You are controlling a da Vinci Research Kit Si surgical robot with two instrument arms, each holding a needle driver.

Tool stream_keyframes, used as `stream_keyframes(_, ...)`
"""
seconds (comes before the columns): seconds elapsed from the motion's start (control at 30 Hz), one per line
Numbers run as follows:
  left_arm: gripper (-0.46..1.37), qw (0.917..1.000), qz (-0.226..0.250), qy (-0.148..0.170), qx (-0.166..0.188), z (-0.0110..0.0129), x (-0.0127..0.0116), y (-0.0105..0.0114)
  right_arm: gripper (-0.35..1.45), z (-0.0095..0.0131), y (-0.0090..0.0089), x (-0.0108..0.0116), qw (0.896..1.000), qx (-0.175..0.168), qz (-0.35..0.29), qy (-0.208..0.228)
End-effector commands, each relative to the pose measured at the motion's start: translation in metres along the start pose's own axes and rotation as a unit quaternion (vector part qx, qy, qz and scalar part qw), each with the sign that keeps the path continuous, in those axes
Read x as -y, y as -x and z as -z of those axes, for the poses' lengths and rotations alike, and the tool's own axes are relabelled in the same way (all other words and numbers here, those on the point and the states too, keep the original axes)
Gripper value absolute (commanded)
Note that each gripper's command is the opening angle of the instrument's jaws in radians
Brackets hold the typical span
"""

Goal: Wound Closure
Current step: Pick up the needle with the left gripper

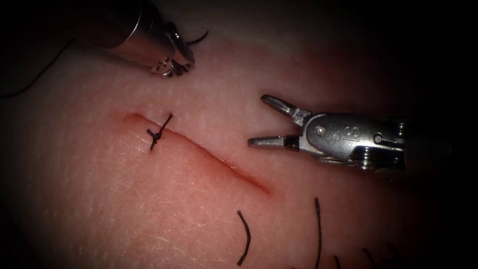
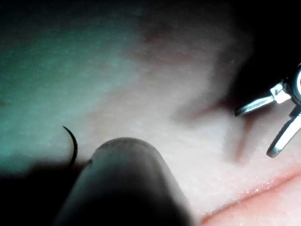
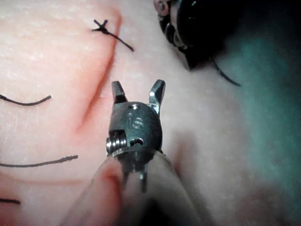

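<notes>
With its two silver jaws spread and holding nothing, the right tool [image 1: 259, 122] hovers right of the red cut [image 1: 209, 157] in the pale pink tissue [image 1: 99, 199]. The left tool [image 1: 172, 62] holds the thin curved dark needle [image 1: 199, 38], clear of tissue; a loose grip risks dropping it. One dark knotted stitch [image 1: 157, 133] crosses the cut; loose cut thread ends [image 1: 245, 238] near the tissue's lower edge could snag.

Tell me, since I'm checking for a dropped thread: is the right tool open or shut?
Open. The right tool has its two jaws spread wide above the tissue, right of the cut, with nothing between them.
</notes>
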Motion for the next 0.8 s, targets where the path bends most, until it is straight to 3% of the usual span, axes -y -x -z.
stream_keyframes(0.03,-0.35,1.0000,-0.001,0.006,0.000,0.0000,0.0000,0.0000,1.04,0.0000,0.0000,0.0000,1.000,0.000,0.000,-0.001)
stream_keyframes(0.23,-0.35,0.9997,-0.012,0.019,-0.010,0.0004,0.0002,0.0001,1.04,0.0000,0.0000,-0.0001,1.000,0.000,0.003,-0.001)
stream_keyframes(0.57,-0.33,0.9931,-0.065,0.066,-0.073,0.0027,0.0010,0.0004,1.04,0.0000,0.0004,-0.0002,1.000,-0.001,0.004,-0.001)
stream_keyframes(0.63,0.03,0.9915,-0.073,0.070,-0.082,0.0030,0.0012,0.0004,1.04,-0.0001,0.0005,-0.0002,1.000,-0.001,0.005,-0.001)
stream_keyframes(0.67,0.39,0.9900,-0.080,0.075,-0.088,0.0032,0.0015,0.0003,1.03,-0.0001,0.0006,-0.0002,1.000,-0.001,0.005,-0.001)
stream_keyframes(0.77,0.82,0.9872,-0.092,0.082,-0.101,0.0035,0.0020,0.0002,1.03,-0.0001,0.0007,-0.0002,1.000,-0.001,0.006,0.000)
stream_keyframes(0.8,0.88,0.9866,-0.095,0.083,-0.104,0.0035,0.0020,0.0002,1.04,-0.0001,0.0008,-0.0002,1.000,-0.001,0.006,0.000)
